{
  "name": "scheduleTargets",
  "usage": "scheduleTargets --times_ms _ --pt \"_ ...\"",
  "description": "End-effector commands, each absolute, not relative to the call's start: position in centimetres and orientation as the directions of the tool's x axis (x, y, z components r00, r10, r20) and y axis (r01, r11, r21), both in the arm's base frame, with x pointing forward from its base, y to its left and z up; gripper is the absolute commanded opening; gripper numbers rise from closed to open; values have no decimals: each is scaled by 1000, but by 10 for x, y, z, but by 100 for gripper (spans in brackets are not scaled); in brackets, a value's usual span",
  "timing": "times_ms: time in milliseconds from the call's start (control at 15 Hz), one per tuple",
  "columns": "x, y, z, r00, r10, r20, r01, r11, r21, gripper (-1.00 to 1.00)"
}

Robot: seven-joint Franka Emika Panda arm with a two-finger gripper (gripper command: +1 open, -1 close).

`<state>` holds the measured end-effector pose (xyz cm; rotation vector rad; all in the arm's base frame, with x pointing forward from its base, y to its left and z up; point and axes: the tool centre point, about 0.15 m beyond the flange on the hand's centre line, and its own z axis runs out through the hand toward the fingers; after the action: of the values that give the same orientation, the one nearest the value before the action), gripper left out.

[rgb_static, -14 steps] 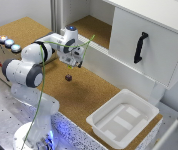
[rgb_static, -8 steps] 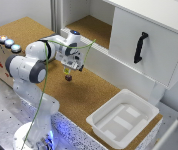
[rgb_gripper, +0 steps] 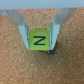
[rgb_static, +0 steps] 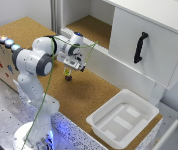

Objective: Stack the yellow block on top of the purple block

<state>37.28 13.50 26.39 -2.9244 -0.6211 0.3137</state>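
Observation:
The yellow block (rgb_gripper: 39,40), a small cube with a black N on its face, sits between my gripper's (rgb_gripper: 39,36) two fingers, which press on both its sides. A dark sliver of the purple block (rgb_gripper: 53,49) shows just under it. In the exterior view my gripper (rgb_static: 68,73) points down low over the cork surface. The yellow block (rgb_static: 67,74) is directly over the dark purple block (rgb_static: 67,78). Whether the two touch is too small to tell.
A white tray (rgb_static: 121,120) stands on the exterior view's right, near the table's front corner. Behind the arm are a white cabinet with a black handle (rgb_static: 140,47) and an open cork-floored compartment (rgb_static: 89,27). A box with coloured buttons (rgb_static: 6,42) sits at the left.
My gripper has come down toward the cork surface with the yellow block in it, ending right over the dark cube.

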Motion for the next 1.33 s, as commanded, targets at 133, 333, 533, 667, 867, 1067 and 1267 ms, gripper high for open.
scheduleTargets --times_ms 133,333,533,667,867,1067,1267 --pt "380 125 282 880 385 -276 339 -919 -202 -100" --pt "375 116 282 881 374 -289 329 -925 -191 -100" --pt "380 117 273 884 361 -297 312 -929 -198 -100" --pt "385 120 269 883 360 -302 309 -929 -205 -100" --pt "385 122 263 876 365 -315 309 -927 -214 -100" --pt "383 128 256 867 371 -331 312 -924 -219 -100" --pt "384 129 255 868 367 -336 307 -926 -219 -100"
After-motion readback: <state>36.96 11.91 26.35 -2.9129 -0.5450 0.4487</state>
